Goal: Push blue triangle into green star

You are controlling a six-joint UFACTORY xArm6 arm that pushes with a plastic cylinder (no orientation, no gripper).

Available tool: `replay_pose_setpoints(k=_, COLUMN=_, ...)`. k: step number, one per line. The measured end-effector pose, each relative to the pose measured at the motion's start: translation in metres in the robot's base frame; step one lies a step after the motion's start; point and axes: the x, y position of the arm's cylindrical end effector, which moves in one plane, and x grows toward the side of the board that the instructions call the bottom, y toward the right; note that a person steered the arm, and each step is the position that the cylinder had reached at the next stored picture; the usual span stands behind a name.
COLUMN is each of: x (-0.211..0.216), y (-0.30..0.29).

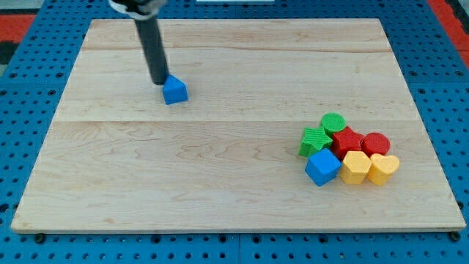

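Observation:
The blue triangle [175, 90] lies on the wooden board in the upper left part of the view. My tip [159, 82] rests right against its upper left side. The green star [315, 140] sits far to the right and lower, at the left edge of a cluster of blocks. The rod comes down from the view's top.
The cluster at the right holds a green cylinder [334, 122], a red block [348, 141], a red cylinder [376, 144], a blue cube [322, 168], a yellow block [356, 168] and a yellow heart-like block [383, 168]. The wooden board [220, 183] lies on a blue pegboard.

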Motion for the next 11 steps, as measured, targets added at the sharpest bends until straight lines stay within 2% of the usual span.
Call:
replay_pose_setpoints(k=1, x=0.028, y=0.031)
replay_pose_setpoints(k=3, x=0.068, y=-0.006)
replay_pose_setpoints(k=4, x=0.078, y=0.059)
replay_pose_setpoints(k=5, x=0.066, y=0.088)
replay_pose_setpoints(k=6, x=0.029, y=0.029)
replay_pose_setpoints(k=7, x=0.029, y=0.074)
replay_pose_setpoints(k=9, x=0.069, y=0.179)
replay_pose_setpoints(k=10, x=0.081, y=0.192)
replay_pose_setpoints(k=11, x=0.078, y=0.172)
